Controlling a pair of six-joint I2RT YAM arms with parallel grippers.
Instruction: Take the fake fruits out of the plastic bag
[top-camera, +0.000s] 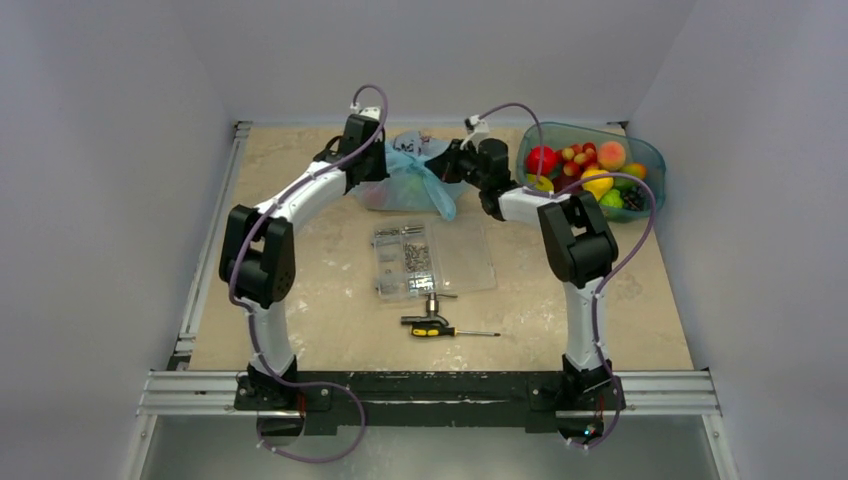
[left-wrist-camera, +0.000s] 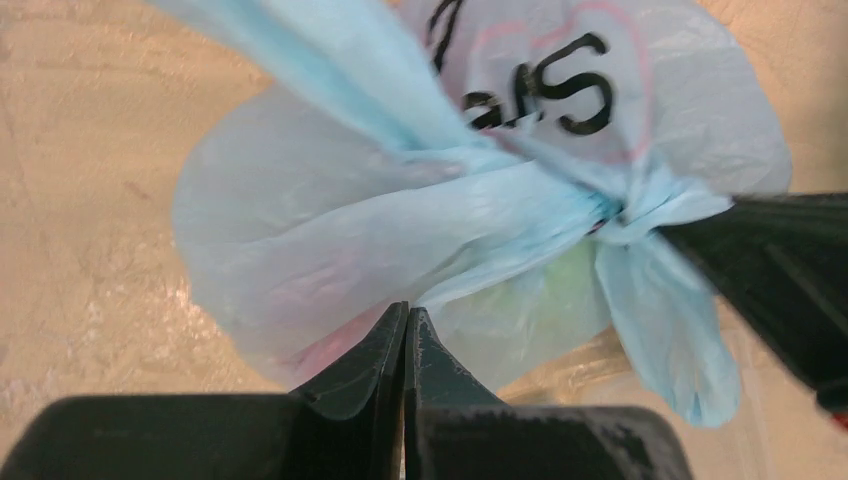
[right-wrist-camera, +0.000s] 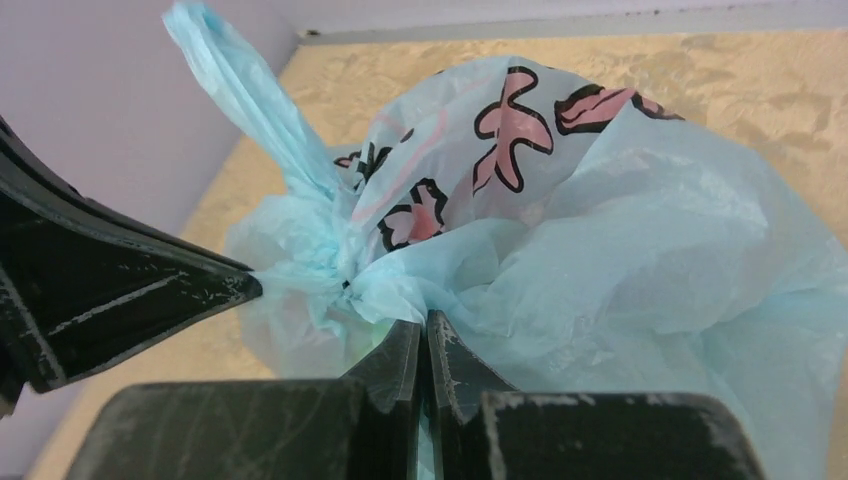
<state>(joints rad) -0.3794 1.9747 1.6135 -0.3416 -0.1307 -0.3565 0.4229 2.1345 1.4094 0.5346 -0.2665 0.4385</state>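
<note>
The plastic bag (top-camera: 405, 186) is light blue with pink and black prints and lies tied shut at the back middle of the table. My left gripper (left-wrist-camera: 407, 312) is shut on a twisted strand of the bag (left-wrist-camera: 330, 220) beside the knot. My right gripper (right-wrist-camera: 424, 322) is shut on the bag film (right-wrist-camera: 620, 250) just right of the knot. In the top view the left gripper (top-camera: 378, 166) and right gripper (top-camera: 452, 160) flank the bag. The fake fruits show only as a pink tint (left-wrist-camera: 330, 345) and a green tint (left-wrist-camera: 560, 290) through the film.
A teal see-through tub (top-camera: 648, 160) with several coloured fruits stands at the back right. A clear compartment box of screws (top-camera: 430, 260) lies mid-table, with a yellow-handled screwdriver (top-camera: 440, 330) and a small metal tool in front of it. The back wall is close behind the bag.
</note>
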